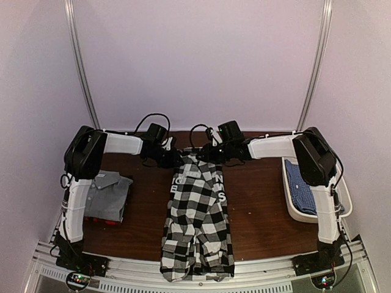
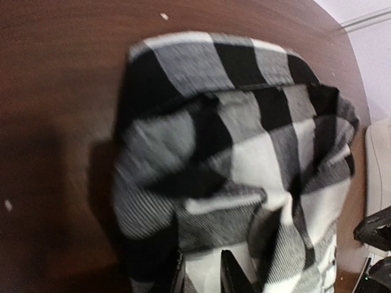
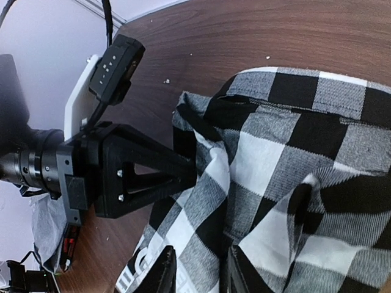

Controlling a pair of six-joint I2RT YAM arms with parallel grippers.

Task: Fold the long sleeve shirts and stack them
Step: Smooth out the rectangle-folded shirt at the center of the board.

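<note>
White walls [image 1: 195, 61] enclose a dark brown table [image 1: 256, 213]. Only the overhead view takes in the whole layout. At the left, the left arm [image 1: 79, 201] rises from its base, bends at the elbow and reaches inward along the far edge. Beside its upright link lies a folded grey shirt [image 1: 110, 194] with a sliver of red cloth [image 1: 110, 222] showing at its near edge. The black-and-white check shirt [image 1: 197, 226] runs down the middle of the table as a long narrow strip, its hem hanging at the near edge and its collar end at the far side, where both grippers meet. The left gripper [image 1: 177, 162] is clamped on that end. The right wrist view shows this best, with the black triangular fingers pinched onto the cloth's left edge. The left wrist view shows only the collar bunched and raised above the wood. The right wrist view also picks out white lettering [image 3: 137, 271] on the fabric. The right gripper [image 3: 198, 274] is part open over the checked cloth with nothing held between its fingers. The right arm [image 1: 324, 201] mirrors the left, elbow high and forearm reaching inward. Next to it sits a white tub [image 1: 293, 213] holding the blue fine-checked shirt [image 1: 301, 186].
</note>
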